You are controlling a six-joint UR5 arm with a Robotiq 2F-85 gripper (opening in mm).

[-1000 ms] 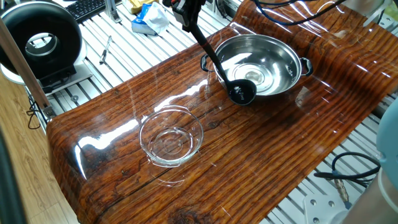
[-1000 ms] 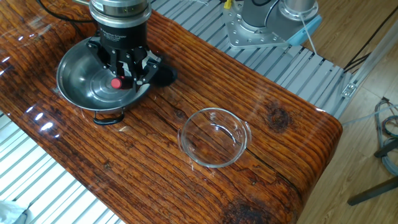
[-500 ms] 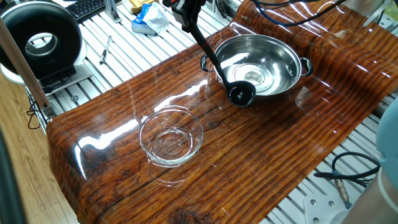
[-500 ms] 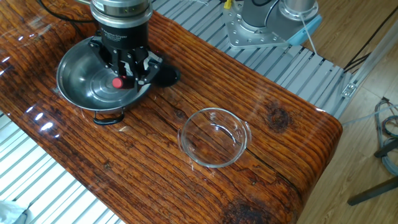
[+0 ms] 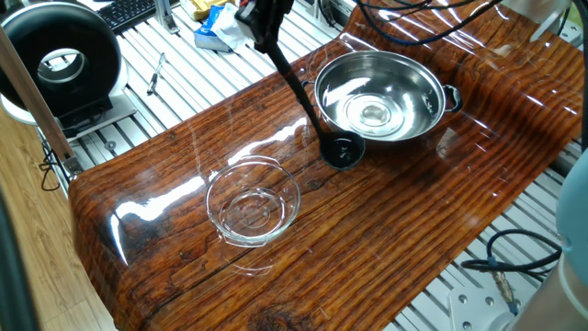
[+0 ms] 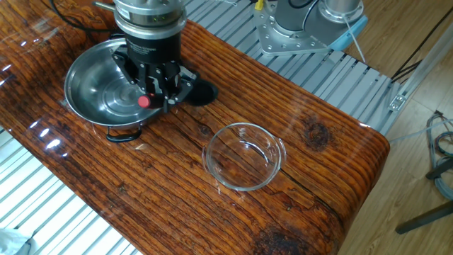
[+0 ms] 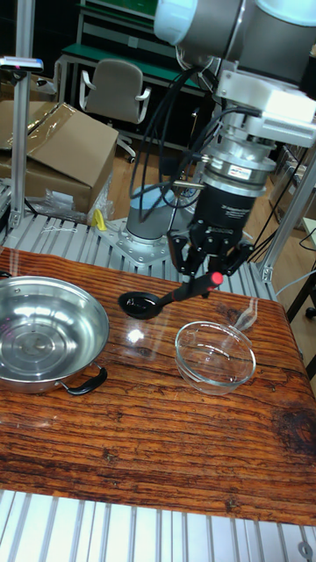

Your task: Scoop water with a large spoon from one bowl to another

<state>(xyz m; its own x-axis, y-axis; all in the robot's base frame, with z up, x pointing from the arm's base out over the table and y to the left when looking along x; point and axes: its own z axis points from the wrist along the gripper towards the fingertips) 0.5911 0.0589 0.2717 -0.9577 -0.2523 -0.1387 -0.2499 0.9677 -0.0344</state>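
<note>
The large spoon [image 5: 340, 151], a black ladle, hangs tilted with its cup just off the steel bowl's rim, low over the wooden table. My gripper [image 5: 263, 26] is shut on the upper handle. From the other side the gripper [image 6: 153, 91] grips near the red tip mark [image 6: 144, 101], and the cup [image 6: 202, 92] points toward the glass bowl. The steel bowl [image 5: 415, 87] shows water glints [image 5: 372, 112] at its bottom. The clear glass bowl [image 5: 253, 207] stands apart at the front left. In the tall view the ladle [image 7: 140, 304] hangs between steel bowl [image 7: 44, 338] and glass bowl [image 7: 215, 356].
A black round device [image 5: 60, 60] and a blue-white bag [image 5: 220, 28] lie on the slatted metal frame beyond the table. The robot's base [image 6: 304, 25] stands behind the table. A cardboard box [image 7: 53, 149] and a chair [image 7: 114, 92] are in the background.
The gripper has carried the ladle sideways away from the steel bowl. Its cup, which was over the bowl's rim, now hangs over the wood, closer to the glass bowl.
</note>
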